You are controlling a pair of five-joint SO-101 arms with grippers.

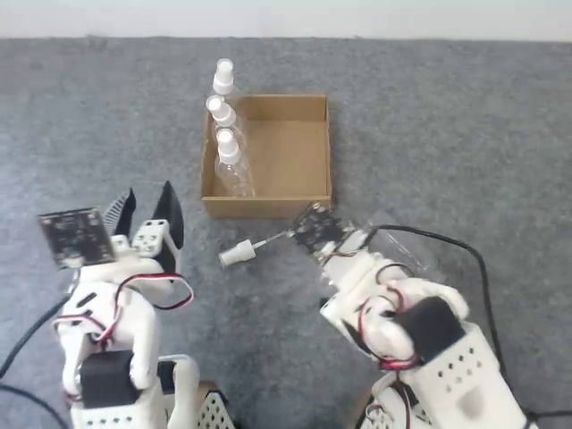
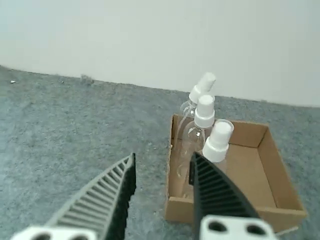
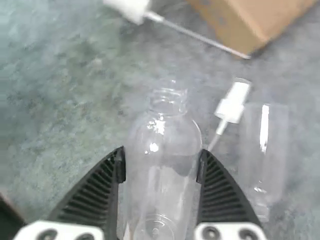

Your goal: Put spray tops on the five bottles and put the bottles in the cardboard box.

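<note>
Three clear spray-topped bottles stand at left side of the brown cardboard box. R gripper clamps a clear uncapped plastic bottle, mouth fwd; loose white spray top lies just ahead, tube toward it. L gripper, jaws apart, hovers nearer its head.

A bottle sits between the right fingers. Past their tips lies a spray top, with the box behind it. Outside one finger lie another top and a second bottle. Ahead of the left fingers, three bottles stand in the box.
</note>
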